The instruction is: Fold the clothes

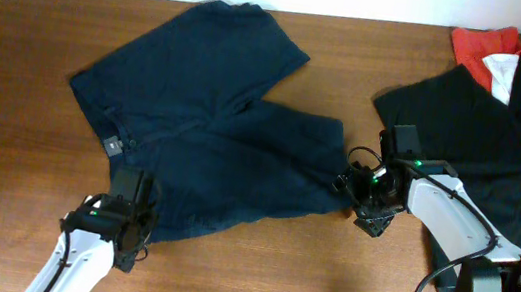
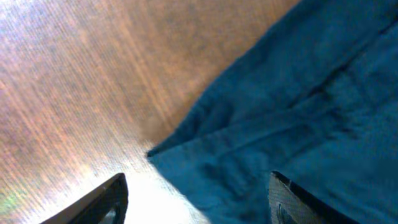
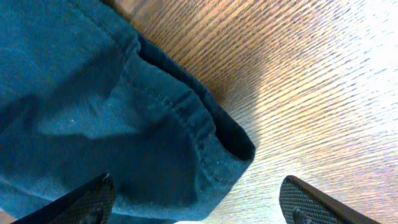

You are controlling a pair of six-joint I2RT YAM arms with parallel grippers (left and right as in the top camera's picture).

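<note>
Dark navy blue shorts (image 1: 213,120) lie spread flat on the wooden table (image 1: 3,112), a small grey tag (image 1: 113,144) at the waistband. My left gripper (image 1: 133,218) is open at the shorts' near-left corner; in the left wrist view (image 2: 199,202) its fingers straddle that corner (image 2: 205,162). My right gripper (image 1: 362,202) is open at the shorts' right leg hem; in the right wrist view (image 3: 196,202) its fingers straddle the hem corner (image 3: 217,146). Neither holds cloth.
A black garment (image 1: 485,125) lies at the right under my right arm, with red cloth (image 1: 481,44) and white cloth (image 1: 504,72) at the back right corner. The table's far edge meets a white wall.
</note>
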